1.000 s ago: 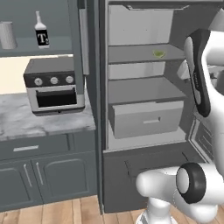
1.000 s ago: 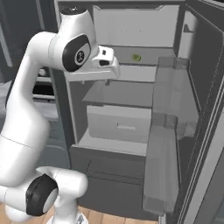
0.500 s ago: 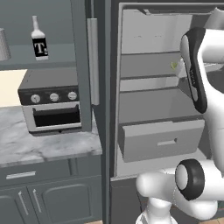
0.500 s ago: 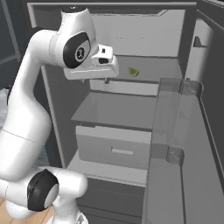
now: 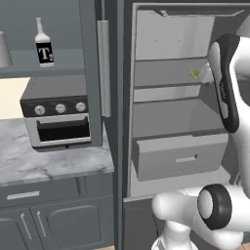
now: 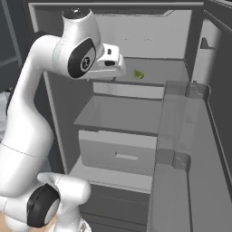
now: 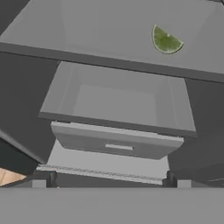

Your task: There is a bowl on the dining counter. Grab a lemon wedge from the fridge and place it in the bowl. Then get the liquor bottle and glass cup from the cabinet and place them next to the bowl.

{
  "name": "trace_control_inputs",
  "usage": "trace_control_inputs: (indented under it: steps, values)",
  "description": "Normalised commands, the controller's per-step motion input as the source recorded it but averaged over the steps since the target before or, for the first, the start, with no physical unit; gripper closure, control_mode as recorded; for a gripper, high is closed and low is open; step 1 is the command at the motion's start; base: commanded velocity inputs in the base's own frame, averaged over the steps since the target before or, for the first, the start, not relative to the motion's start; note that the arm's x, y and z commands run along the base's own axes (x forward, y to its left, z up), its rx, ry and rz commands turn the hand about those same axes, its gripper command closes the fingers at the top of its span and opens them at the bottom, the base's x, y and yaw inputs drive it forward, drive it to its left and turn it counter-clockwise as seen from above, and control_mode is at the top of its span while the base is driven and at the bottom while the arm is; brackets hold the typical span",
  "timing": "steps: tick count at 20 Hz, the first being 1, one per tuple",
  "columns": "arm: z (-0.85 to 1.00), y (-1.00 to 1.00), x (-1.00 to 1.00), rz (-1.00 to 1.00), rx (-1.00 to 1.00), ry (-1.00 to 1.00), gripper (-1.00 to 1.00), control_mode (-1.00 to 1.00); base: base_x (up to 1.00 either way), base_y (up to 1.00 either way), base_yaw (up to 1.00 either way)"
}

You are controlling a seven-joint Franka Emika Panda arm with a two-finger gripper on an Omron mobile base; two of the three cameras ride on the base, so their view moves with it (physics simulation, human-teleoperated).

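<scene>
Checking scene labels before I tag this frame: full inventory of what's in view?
fridge: 1, dark grey, open, centre
lemon wedge: 1, yellow-green, on upper fridge shelf
drawer: 1, grey, in fridge, below shelves
bottle: 1, whitish, black label, on cabinet shelf
cup: 1, grey, same shelf, left of bottle
cabinet: 1, blue-grey, open, left of fridge
oven: 1, dark, on marble worktop
worktop: 1, grey-white marble, over drawers and doors
gripper: 1, white, fingers open, before upper shelf
</scene>
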Motion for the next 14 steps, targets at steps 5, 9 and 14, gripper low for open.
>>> trace_control_inputs:
  steps: [5, 9, 14]
  values:
    - [0.0, -0.16, 0.47, -0.01, 0.0, -0.14, -1.0, -1.0, 0.0, 0.0, 0.0]
    - [0.0, -0.23, 0.65, -0.06, 0.0, -0.01, -1.0, -1.0, 0.0, 0.0, 0.0]
    - [0.0, -0.44, 0.59, -0.01, 0.0, 0.0, -1.0, -1.0, 0.0, 0.0, 0.0]
